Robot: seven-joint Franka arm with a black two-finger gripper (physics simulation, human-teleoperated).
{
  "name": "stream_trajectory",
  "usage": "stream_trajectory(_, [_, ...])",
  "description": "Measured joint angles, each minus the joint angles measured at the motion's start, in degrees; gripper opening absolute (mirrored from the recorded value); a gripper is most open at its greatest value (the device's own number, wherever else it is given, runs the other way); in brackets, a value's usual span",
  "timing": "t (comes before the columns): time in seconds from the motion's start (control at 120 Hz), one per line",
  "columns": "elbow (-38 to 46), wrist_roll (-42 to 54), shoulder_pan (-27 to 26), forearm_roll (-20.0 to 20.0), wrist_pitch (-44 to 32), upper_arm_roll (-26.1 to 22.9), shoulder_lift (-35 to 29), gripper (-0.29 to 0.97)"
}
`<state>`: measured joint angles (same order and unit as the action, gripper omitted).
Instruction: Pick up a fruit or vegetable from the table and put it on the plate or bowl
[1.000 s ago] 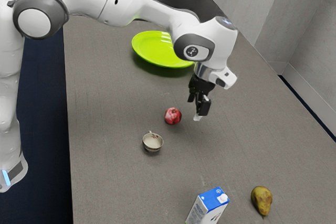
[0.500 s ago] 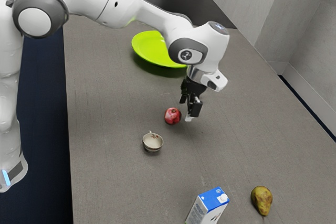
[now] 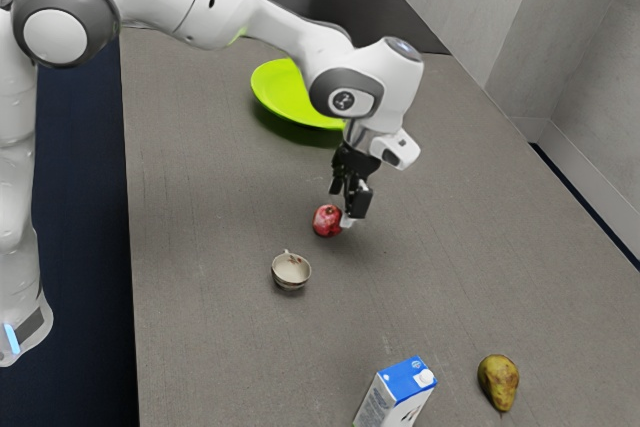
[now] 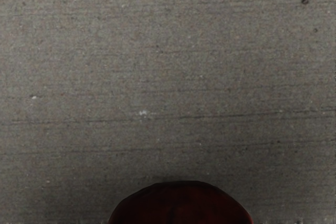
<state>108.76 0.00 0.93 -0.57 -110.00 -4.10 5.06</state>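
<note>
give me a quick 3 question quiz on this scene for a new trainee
1. True or false: the red fruit rests on the table, not on the green plate.
2. Which thing stands nearest the pear? A milk carton, B red fruit, C green plate.
3. Fill in: the gripper is right beside the ___.

Key: 1 true; 2 A; 3 red fruit.

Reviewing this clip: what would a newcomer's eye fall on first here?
The big white arm reaches in from the exterior view's upper left, its black jaws open, low beside a small red fruit at mid-table; the wrist view has that fruit dark red just under the hand. Next comes the bright green plate at the grey table's far side, partly behind the arm.
</note>
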Motion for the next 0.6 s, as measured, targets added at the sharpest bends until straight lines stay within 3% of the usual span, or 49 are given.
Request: stream_trajectory(0.6, [2.5, 0.7, -0.1, 1.4, 0.0, 0.1, 0.0, 0.68])
